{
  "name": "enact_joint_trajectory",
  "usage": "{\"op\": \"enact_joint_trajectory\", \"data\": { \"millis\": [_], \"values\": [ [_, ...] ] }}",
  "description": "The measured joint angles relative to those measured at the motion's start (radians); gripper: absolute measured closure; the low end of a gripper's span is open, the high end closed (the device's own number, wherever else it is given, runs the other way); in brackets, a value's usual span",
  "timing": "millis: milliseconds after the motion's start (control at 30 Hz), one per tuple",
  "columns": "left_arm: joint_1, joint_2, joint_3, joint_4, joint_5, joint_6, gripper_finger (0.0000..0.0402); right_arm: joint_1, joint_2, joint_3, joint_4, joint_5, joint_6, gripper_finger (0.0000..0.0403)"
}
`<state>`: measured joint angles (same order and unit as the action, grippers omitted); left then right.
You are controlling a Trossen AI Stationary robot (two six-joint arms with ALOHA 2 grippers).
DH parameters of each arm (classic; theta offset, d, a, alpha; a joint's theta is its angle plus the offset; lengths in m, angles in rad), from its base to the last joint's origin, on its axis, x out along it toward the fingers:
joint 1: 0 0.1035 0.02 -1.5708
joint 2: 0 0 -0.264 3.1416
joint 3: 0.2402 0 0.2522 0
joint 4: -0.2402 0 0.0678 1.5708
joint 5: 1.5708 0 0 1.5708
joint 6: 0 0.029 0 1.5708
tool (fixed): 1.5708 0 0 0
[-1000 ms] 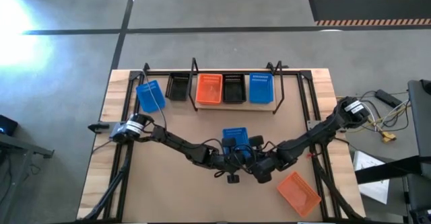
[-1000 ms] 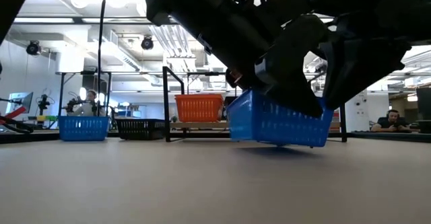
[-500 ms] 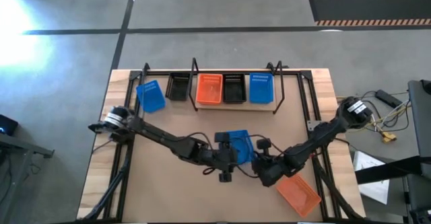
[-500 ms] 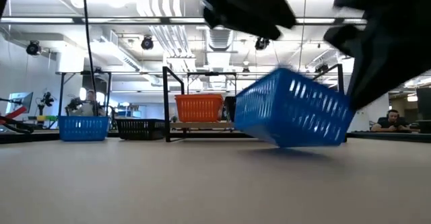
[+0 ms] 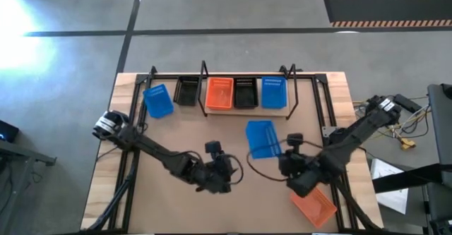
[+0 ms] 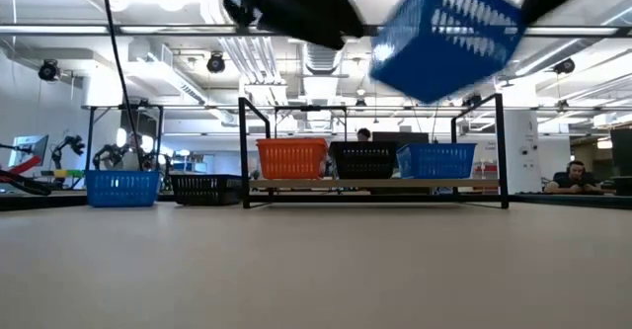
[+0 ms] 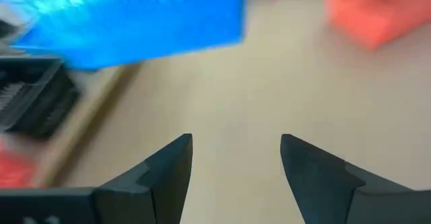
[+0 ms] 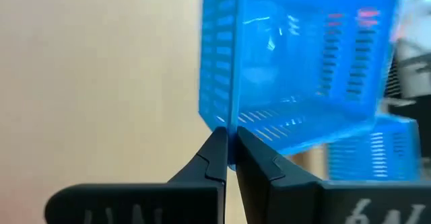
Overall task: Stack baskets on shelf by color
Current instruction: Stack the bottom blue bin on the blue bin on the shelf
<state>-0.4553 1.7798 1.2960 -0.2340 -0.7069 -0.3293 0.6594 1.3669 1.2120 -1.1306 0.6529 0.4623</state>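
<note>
Right wrist view shows what overhead hides: the right gripper (image 8: 230,158) fingers pinched on the rim of a tilted blue perforated plastic basket (image 5: 261,137) held above the counter (image 5: 169,140), while the left gripper (image 7: 236,163) sits spread and empty.

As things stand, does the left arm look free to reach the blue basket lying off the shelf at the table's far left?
Probably yes. The left hand is open and empty, the far-left blue basket sits beside a black one, and bare table lies between. The right hand holds another blue basket aloft, clear of that path.
</note>
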Motion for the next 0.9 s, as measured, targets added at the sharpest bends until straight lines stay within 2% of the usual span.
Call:
{"op": "enact_joint_trajectory", "data": {
  "millis": [167,333,533,700,900],
  "values": [
    [-0.008,0.004,-0.045,-0.012,-0.083,-0.069,0.0191,-0.061,0.028,0.163,-0.23,0.1,0.013,0.0394],
    [-0.037,0.002,-0.067,-0.011,-0.125,-0.091,0.0191,-0.158,-0.034,0.238,-0.305,0.125,-0.072,0.0394],
    [-0.068,-0.003,-0.066,-0.008,-0.217,-0.106,0.0191,-0.352,-0.093,0.193,-0.305,0.113,-0.215,0.0394],
    [-0.087,-0.014,-0.066,-0.008,-0.233,-0.106,0.0191,-0.548,-0.128,0.107,-0.252,0.096,-0.36,0.0394],
    [-0.088,-0.014,-0.066,-0.01,-0.235,-0.106,0.0191,-0.743,-0.158,0.023,-0.083,-0.049,-0.602,0.0394]
  ]
}}
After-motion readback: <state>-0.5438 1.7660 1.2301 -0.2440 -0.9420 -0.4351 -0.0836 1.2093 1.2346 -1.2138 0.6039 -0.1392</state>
